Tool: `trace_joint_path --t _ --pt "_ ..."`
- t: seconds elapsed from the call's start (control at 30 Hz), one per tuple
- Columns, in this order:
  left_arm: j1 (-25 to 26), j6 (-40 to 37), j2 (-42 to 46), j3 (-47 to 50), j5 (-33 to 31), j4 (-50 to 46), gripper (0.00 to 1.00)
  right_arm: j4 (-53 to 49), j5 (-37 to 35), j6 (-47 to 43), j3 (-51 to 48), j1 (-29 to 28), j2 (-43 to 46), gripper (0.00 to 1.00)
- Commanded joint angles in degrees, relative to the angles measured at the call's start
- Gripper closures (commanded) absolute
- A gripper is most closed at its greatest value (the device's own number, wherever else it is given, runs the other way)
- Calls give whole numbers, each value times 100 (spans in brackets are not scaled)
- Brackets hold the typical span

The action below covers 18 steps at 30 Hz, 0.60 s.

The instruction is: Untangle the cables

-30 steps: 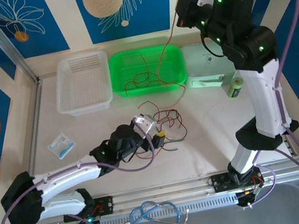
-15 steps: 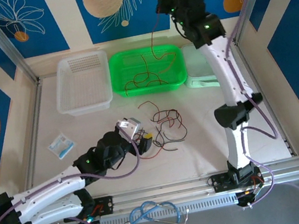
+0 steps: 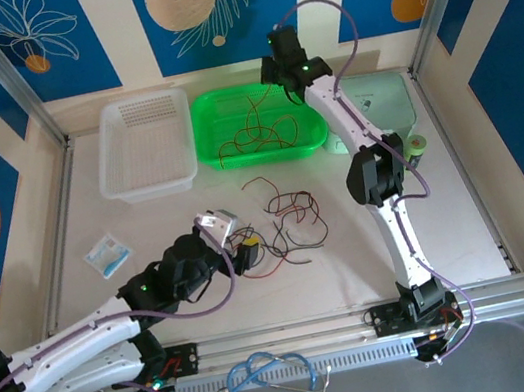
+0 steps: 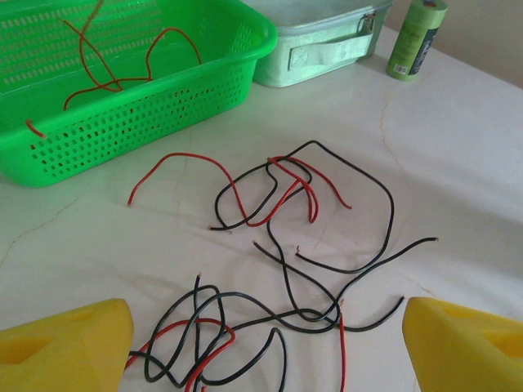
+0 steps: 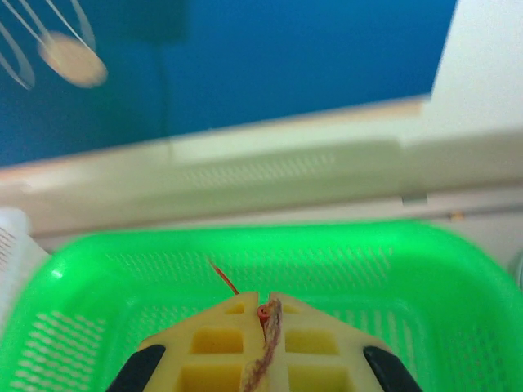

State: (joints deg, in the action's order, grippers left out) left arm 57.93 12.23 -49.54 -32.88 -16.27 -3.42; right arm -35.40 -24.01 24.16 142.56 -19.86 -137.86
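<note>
While the right gripper (image 3: 279, 63) hangs above the far side of the green perforated plastic basket (image 3: 203, 135), its yellow fingers (image 5: 221, 335) are pressed together on a thin red curly cable (image 5: 222, 279). The wire pokes out at the seam in the right wrist view and, seen from above, trails down toward the other loose red cables (image 3: 257, 136) lying in the basket (how many, I cannot count). Step in hand, by my reading: delivering one freed red strand to the basket. Left gripper (image 4: 265, 331) sits well above the white tabletop (image 4: 458, 163), jaws wide apart with nothing clamped, facing the remaining tangle of red and black cables (image 4: 278, 245). That tangle lies on the table in front of the basket, near it but not touching. One red strand (image 4: 176, 159) curls out at the basket side with a free end showing; the densest knot of black loops lies just beside the left fingertips. Next move, as I judge it: right jaws part so the strand drops inside the rim, not over it. The left then needs to take a single free end, not a crossing, and draw it out slowly so neighbouring loops slip off rather than tighten.
</note>
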Motion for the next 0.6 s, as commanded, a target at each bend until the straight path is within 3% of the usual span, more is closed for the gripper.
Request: trace_joint_path --t 0.0,0.23,0.43,0.57 --pt "34 146 109 -115 -173 -345 15 -160 -59 334 -435 25 28 100" --pt "34 373 86 -431 -253 -984 15 -1320 463 642 266 143 -615 98" --pt "34 684 -2 -767 -329 -1554 15 -1680 724 499 498 175 -593 57" --pt "34 798 -281 -1084 -218 -1817 17 -1712 745 367 380 171 -316 45"
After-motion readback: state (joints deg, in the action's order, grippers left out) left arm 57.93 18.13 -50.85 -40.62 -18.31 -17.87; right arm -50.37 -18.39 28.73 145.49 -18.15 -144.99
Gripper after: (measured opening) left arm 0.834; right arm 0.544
